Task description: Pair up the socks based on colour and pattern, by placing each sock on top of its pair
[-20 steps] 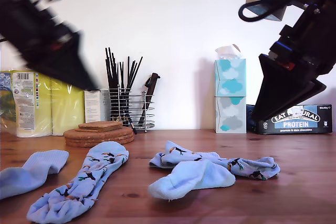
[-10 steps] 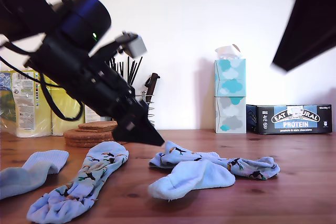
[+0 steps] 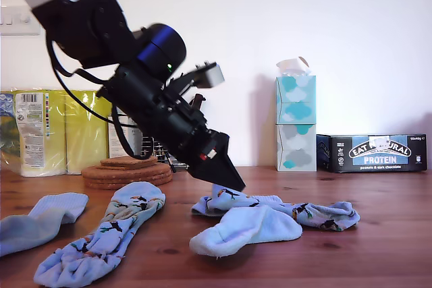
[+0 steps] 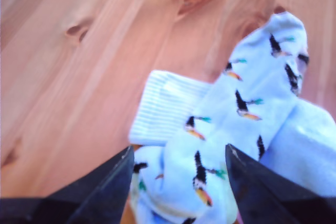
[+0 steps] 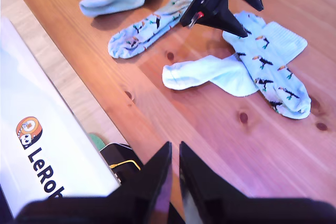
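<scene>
My first gripper [image 3: 236, 185] hovers wide open over the toucan sock [image 4: 231, 129]; my second gripper [image 5: 173, 169] is nearly closed, empty.

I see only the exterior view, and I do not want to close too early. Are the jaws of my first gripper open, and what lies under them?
Observer: Yes, open. In the first wrist view my first gripper has a toucan sock below the gap between its fingers.
Operator: And my second gripper? It is outside my picture.
Observer: The second wrist view shows my second gripper above the table near its edge, away from the socks, shut and holding nothing.
</scene>
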